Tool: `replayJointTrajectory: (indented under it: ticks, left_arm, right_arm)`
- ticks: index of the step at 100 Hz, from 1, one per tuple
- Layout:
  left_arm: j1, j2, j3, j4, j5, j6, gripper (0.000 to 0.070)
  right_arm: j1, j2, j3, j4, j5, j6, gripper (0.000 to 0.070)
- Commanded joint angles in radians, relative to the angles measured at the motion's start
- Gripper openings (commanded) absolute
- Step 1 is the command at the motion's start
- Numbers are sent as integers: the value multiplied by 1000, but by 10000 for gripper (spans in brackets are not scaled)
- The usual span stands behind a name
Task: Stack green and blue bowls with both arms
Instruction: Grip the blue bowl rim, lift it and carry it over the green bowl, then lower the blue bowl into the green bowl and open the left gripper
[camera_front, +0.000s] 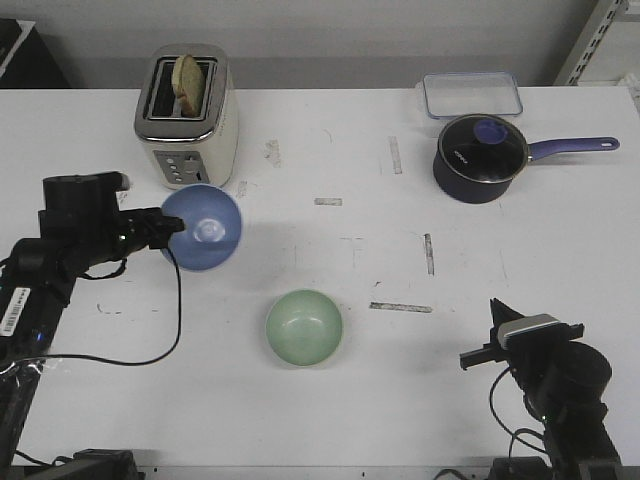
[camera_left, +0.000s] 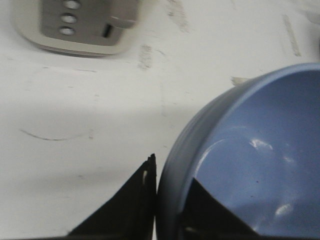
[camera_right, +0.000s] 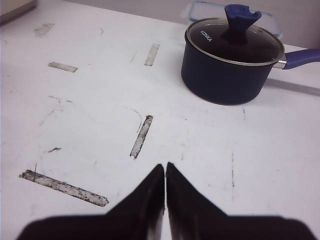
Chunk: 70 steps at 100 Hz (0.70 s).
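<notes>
The blue bowl is lifted and held roughly upright left of the table's middle, its inside facing the camera. My left gripper is shut on its rim, one finger outside and one inside; the left wrist view shows the bowl pinched this way, gripper. The pale green bowl sits upright on the table, nearer the front and to the right of the blue bowl. My right gripper is shut and empty at the front right, its tips together above bare table.
A cream toaster with a slice of bread stands at the back left, just behind the blue bowl. A dark navy saucepan with a glass lid and a clear container stand at the back right. Tape marks dot the table.
</notes>
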<state>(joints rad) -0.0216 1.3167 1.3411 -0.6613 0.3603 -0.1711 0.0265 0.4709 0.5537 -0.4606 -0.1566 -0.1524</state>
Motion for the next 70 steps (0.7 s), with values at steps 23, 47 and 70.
replayJointTrajectory:
  ticks: [23, 47, 70]
  left_arm:
    - [-337, -5, 23, -123, 4, 11, 0]
    - [-556, 90, 23, -124, -104, 29, 0]
    - [-620, 213, 23, -122, -135, 37, 0]
  right_arm:
    - [3, 2, 1, 11, -2, -3, 0]
    - [3, 2, 1, 11, -2, -3, 0]
    - [3, 2, 1, 11, -2, -3, 0]
